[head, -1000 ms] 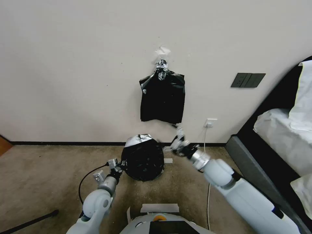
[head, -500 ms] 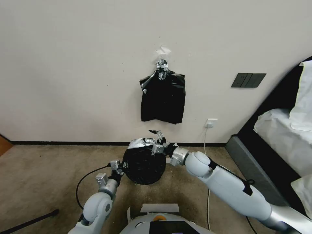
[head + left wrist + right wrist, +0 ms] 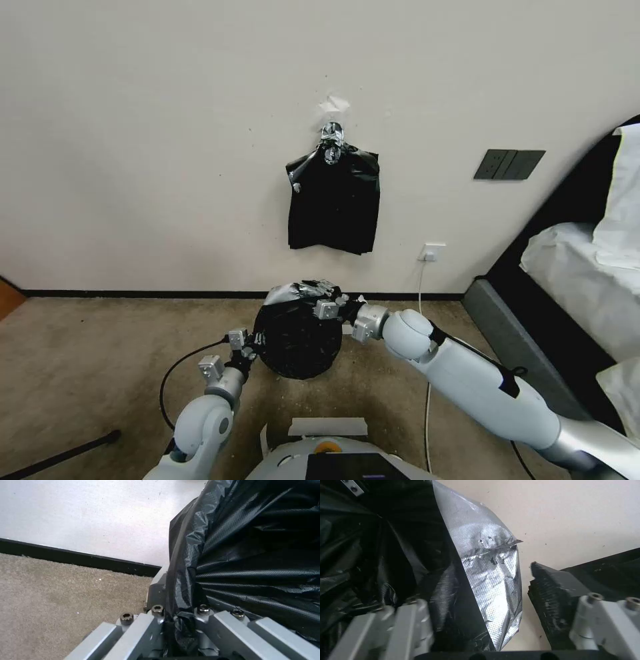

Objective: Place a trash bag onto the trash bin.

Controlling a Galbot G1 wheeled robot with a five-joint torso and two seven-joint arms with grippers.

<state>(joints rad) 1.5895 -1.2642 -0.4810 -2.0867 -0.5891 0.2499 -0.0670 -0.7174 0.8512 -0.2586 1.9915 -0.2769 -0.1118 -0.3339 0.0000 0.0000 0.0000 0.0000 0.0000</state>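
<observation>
Black bag (image 3: 297, 333) is draped over the bin on the floor by the wall. Left gripper (image 3: 248, 347) is clamped on its near-left edge; right gripper (image 3: 328, 300), jaws apart, straddles the far-right edge. Seating looks unfinished.

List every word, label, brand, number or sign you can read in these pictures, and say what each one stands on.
None can be read. The trash bag, the bunch of black bags on the wall, the wall switch panel, the socket and both arms carry no legible text in any view.
</observation>
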